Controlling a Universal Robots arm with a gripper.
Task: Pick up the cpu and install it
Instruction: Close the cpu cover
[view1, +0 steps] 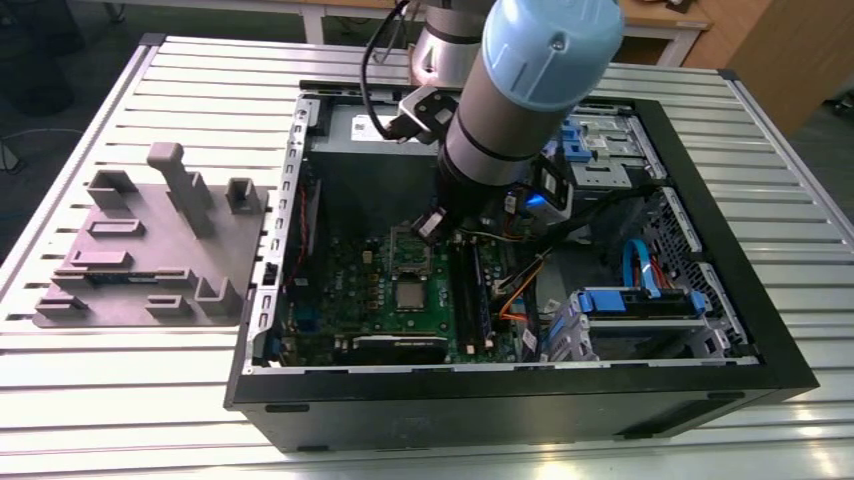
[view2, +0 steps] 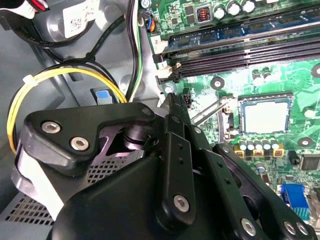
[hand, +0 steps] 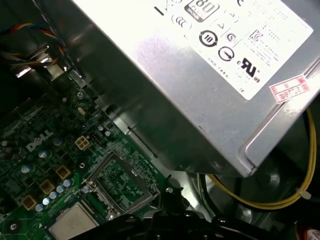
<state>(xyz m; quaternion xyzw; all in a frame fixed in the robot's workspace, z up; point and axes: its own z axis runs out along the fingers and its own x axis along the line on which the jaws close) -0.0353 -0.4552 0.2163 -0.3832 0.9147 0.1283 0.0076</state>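
Claw pinched together, empty, above green board, near cpu lying in socket.

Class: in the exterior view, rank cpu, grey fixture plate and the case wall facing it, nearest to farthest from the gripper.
1. cpu, on the board beside the gripper.
2. case wall, exterior view's left.
3. grey fixture plate, outside the case.

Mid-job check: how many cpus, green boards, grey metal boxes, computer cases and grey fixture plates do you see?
cpu: 1
green board: 1
grey metal box: 1
computer case: 1
grey fixture plate: 1
Total: 5
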